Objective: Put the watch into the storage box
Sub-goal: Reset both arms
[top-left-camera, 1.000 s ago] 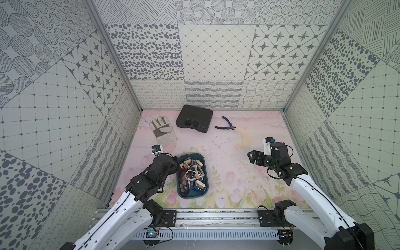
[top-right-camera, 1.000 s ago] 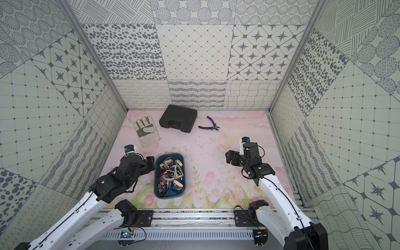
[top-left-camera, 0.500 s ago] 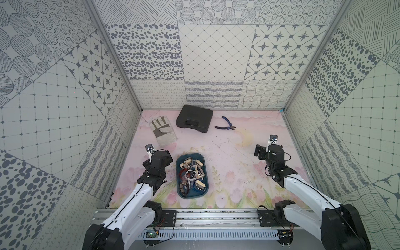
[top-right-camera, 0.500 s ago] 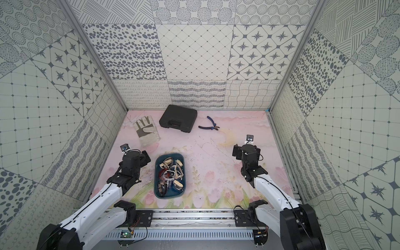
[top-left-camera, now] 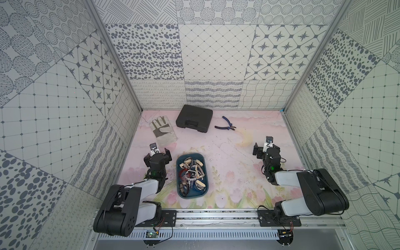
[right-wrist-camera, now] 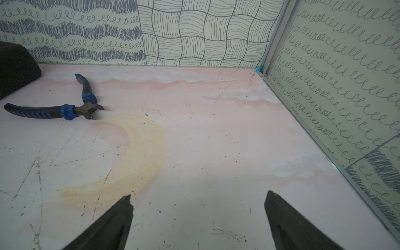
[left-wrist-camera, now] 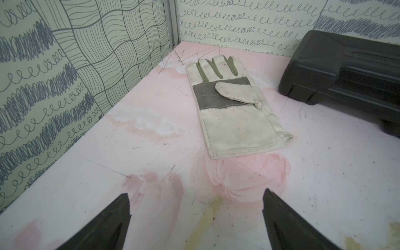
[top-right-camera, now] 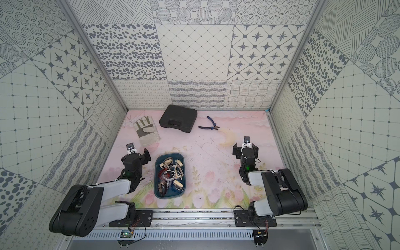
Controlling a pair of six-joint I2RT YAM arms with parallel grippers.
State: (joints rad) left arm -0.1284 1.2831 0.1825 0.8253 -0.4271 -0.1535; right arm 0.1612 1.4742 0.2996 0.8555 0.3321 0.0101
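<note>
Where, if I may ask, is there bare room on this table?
Bare: between the dark teal plastic tray and the right hand, in front of the blue-handled pliers. Crowded: back left, by the white fabric glove and black plastic case; inside the tray.

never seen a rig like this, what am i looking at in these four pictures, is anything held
It is a two-armed robot working on a pink table inside patterned walls. The two wide pictures come from one camera head above, so they look nearly alike. The two close-ups come from a camera on each wrist; the dark wedges are that arm's fingers. The left gripper and right gripper are both open and hold nothing. A teal storage box near the front holds a pile of watches. Further back lie a work glove, a black case and blue-handled pliers.
</note>
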